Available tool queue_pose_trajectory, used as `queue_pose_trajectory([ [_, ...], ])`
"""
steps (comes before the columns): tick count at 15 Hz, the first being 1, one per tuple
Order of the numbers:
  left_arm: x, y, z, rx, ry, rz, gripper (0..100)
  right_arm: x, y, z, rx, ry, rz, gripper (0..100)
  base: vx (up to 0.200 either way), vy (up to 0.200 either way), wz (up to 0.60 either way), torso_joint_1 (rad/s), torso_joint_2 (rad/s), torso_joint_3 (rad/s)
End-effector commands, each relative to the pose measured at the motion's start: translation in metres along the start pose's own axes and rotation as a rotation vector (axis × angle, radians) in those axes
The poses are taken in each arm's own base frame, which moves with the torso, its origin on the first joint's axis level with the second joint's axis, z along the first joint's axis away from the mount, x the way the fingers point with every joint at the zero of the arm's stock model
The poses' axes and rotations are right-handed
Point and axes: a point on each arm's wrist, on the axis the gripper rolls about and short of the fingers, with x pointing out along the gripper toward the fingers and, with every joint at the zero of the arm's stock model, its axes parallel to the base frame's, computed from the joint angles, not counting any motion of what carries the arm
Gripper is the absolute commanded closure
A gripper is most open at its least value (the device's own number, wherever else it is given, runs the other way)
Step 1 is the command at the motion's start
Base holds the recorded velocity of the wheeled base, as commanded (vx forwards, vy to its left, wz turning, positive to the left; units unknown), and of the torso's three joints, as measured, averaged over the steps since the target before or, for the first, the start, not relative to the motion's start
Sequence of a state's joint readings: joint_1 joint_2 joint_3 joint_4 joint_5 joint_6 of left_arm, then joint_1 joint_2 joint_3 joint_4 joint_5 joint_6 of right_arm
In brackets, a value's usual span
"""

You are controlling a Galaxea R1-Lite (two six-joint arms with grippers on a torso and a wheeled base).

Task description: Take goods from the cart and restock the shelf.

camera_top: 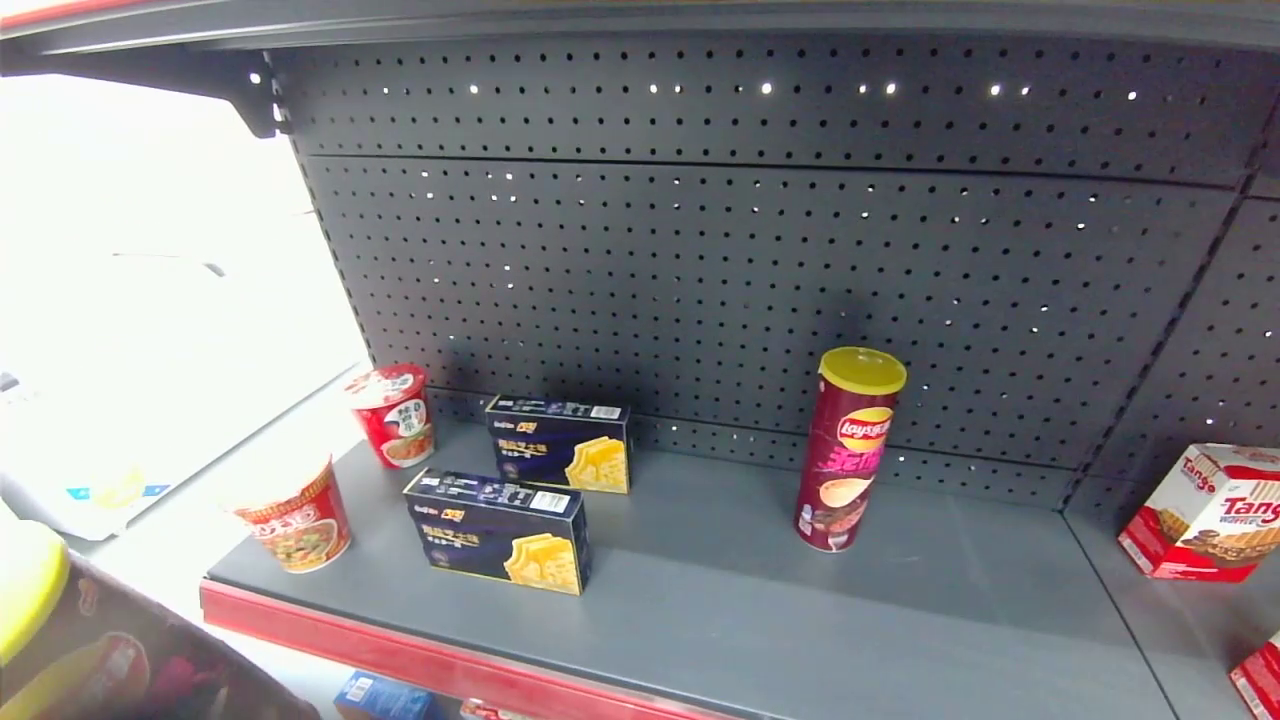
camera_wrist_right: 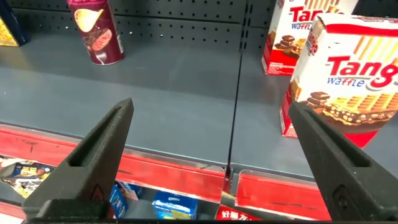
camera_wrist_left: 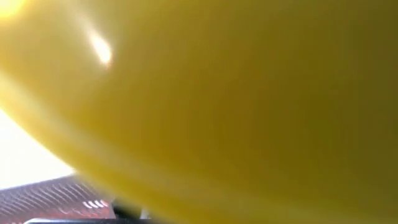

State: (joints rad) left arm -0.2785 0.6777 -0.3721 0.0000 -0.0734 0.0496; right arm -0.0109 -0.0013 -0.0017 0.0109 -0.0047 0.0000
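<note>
Right gripper (camera_wrist_right: pixel 211 111) first: its jaws stood wide apart, released, holding nothing, and the two black wedge-shaped fingers (camera_wrist_right: pixel 93 165) framed the front of the grey metal shelf (camera_wrist_right: pixel 174 81). Between them we saw the red front strip (camera_wrist_right: pixel 180 171) of that shelf and the seam where two shelf boards met.

Over to the left gripper, and here the jaws were partly shut. Its wrist camera sat hard up against a round yellow plastic lid (camera_wrist_left: pixel 236 106). From the head camera we caught that lid (camera_top: pixel 20 590) at the lower left corner, topping a dark maroon pack (camera_top: pixel 110 655), off the shelf and lower than its red edge.

On the shelf board itself, a tall maroon crisp tube (camera_top: pixel 848 450) (camera_wrist_right: pixel 96 31) with a yellow cap stood upright and alone near the middle. To the robot's left of it lay two dark blue cardboard boxes (camera_top: pixel 560 443) (camera_top: pixel 500 530), one behind the other, well apart from the tube. Further left again stood two red noodle cups (camera_top: pixel 392 415) (camera_top: pixel 295 515), one by the black perforated back panel (camera_top: pixel 700 250), the other near the front edge.

On the neighbouring board to the right we had red-and-white wafer boxes (camera_top: pixel 1205 510) (camera_wrist_right: pixel 339 74), the nearest of them close to the right gripper. Under the shelf, small blue packs (camera_wrist_right: pixel 174 205) (camera_top: pixel 385 697) lay on a lower level.
</note>
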Motion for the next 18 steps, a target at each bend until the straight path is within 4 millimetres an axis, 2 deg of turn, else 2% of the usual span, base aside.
queue_pose_trajectory([
  [1,0.006,0.001,0.013,0.048,0.017,0.005,100,0.0,0.0,0.0,0.0,0.001,0.0,0,0.0,0.0,0.0,0.0,0.0,0.0],
  [4,0.009,0.003,0.02,0.052,0.016,0.036,100,0.0,0.0,0.0,-0.006,0.003,0.005,0,0.0,0.0,0.0,0.0,0.0,0.0],
  [8,0.01,0.005,0.014,0.048,0.05,0.141,100,0.0,0.0,0.0,-0.002,0.001,0.003,0,0.0,0.0,0.0,0.0,0.0,0.0],
  [10,0.008,0.006,0.003,0.045,0.072,0.185,100,0.0,0.0,0.0,-0.005,0.001,0.008,0,0.0,0.0,0.0,0.0,0.0,0.0],
  [11,-0.001,0.006,-0.008,0.049,0.062,0.258,100,0.0,0.0,0.0,0.0,0.001,0.006,0,0.0,0.0,0.0,0.0,0.0,0.0],
  [14,-0.025,0.006,-0.02,0.064,0.049,0.368,100,0.0,0.001,0.0,-0.014,0.0,0.026,0,0.0,0.0,0.0,0.0,0.0,0.0],
  [15,-0.03,0.005,-0.02,0.072,0.049,0.369,100,-0.011,0.001,0.03,-0.038,-0.108,0.086,0,0.0,0.0,0.0,0.0,0.0,0.0],
  [16,-0.034,0.005,-0.019,0.071,0.059,0.373,100,-0.015,0.001,0.088,-0.031,-0.136,0.155,0,0.0,0.0,0.0,0.0,0.0,0.0],
  [17,-0.035,0.005,-0.019,0.074,0.069,0.376,100,0.006,0.001,0.074,-0.041,0.019,0.1,0,0.0,0.0,0.0,0.0,0.0,0.0],
  [18,-0.036,0.005,-0.014,0.07,0.052,0.379,100,0.007,0.002,0.068,-0.077,-0.014,0.129,0,0.0,0.0,0.0,0.0,0.0,0.0],
])
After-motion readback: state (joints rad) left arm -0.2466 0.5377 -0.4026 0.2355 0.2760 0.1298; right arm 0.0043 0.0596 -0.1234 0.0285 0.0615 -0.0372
